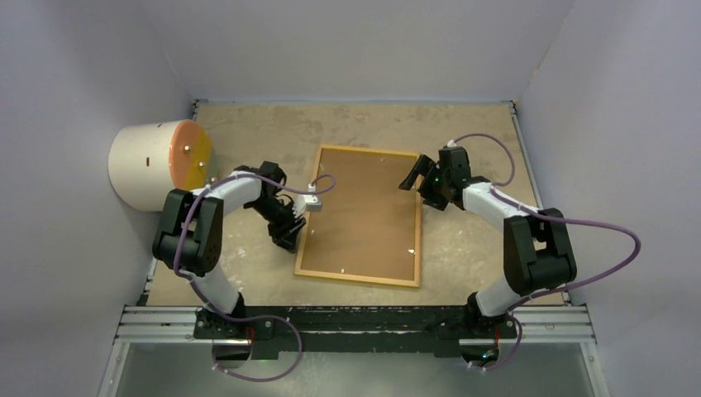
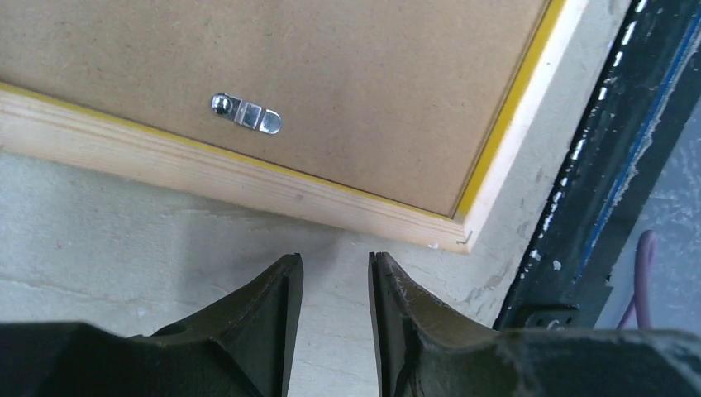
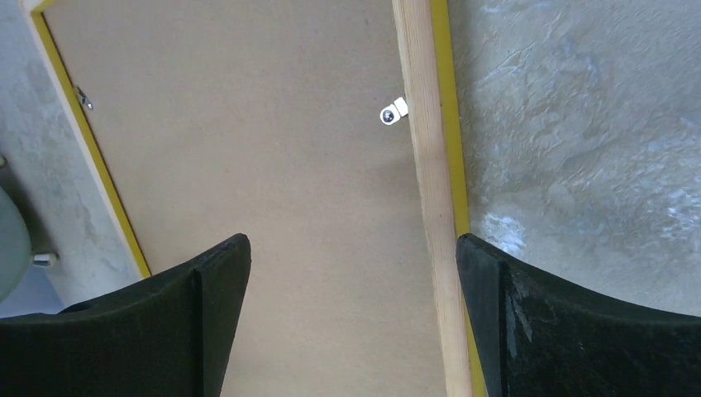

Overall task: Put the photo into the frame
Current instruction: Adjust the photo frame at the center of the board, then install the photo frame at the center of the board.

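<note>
The frame (image 1: 355,278) is lying face down in the middle of the table (image 1: 471,240), light wood side up, with the brown backing board (image 1: 368,211) sitting inside it. I can't see the photo anywhere, so I honestly can't tell whether it's already under the board or just out of view. My left gripper (image 2: 335,258) is about a third open, holding nothing, and hangs just off the frame's left rail near its front corner, with a little metal turn clip (image 2: 246,113) a bit further in on the board. My right gripper (image 3: 351,240) is spread wide, also holding nothing, and hovers over the right rail so that one finger is over the board and the other over the bare table. There's a second small clip (image 3: 393,112) right up against that rail. My guess is the job right now is working those clips. If so, I'd close the left tips and use them like a single poker: land on the free end of the tab, not the screw, and sweep it sideways in a short arc. I'd go gently, since the frame looks light and would probably skate on this surface. The right could come down and pinch or press the rail to keep everything put while the left pushes.
</note>
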`<action>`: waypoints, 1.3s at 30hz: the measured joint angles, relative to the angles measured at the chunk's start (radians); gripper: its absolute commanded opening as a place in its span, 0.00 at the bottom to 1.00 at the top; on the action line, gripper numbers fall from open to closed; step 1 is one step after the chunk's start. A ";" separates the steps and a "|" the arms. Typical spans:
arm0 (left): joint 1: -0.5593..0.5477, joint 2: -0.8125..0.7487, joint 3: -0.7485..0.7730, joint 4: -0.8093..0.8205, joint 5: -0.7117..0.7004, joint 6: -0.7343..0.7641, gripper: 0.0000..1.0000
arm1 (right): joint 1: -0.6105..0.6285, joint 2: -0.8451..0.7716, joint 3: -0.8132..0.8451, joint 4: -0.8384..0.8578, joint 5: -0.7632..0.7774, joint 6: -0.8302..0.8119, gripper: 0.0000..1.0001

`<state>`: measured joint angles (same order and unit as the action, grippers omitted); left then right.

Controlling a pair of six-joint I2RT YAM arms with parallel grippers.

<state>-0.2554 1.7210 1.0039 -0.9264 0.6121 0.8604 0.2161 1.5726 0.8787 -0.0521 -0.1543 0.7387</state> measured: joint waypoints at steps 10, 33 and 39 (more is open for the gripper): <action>0.169 0.091 0.169 -0.043 0.163 -0.068 0.35 | 0.127 -0.198 -0.066 0.082 0.059 0.079 0.78; 0.175 0.246 0.167 0.050 0.275 -0.208 0.21 | 0.678 0.251 -0.007 0.498 -0.030 0.449 0.63; 0.175 0.246 0.163 0.053 0.275 -0.214 0.20 | 0.696 0.307 0.032 0.539 -0.039 0.477 0.59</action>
<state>-0.0799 1.9671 1.1664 -0.8730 0.8867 0.6464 0.9119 1.8797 0.9112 0.4873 -0.1936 1.2160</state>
